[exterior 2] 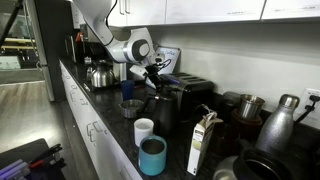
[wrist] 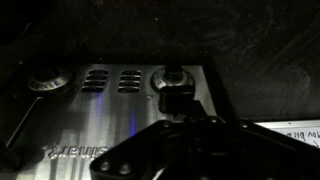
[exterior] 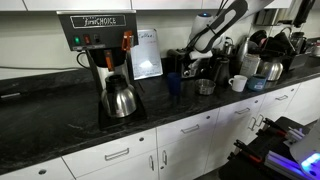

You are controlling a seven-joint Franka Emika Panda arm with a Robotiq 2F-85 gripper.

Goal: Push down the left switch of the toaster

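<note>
From where I stand, the low silver-metal toaster [exterior 2: 188, 95] sits on the dark table [exterior: 50, 125], its dark switch lever [wrist: 172, 82] apparently pushed down, with the pincer [wrist: 186, 120], seemingly closed and empty, poised just beside it.

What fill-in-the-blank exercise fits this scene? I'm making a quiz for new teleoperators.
1. The gripper is close to the toaster, whose metal body is ____ in colour.
2. On the counter in front of it, a teal cup stands next to a ____ mug.
3. The steel carafe sits under the tall ____ coffee brewer.
Missing words: silver; white; black.
</note>
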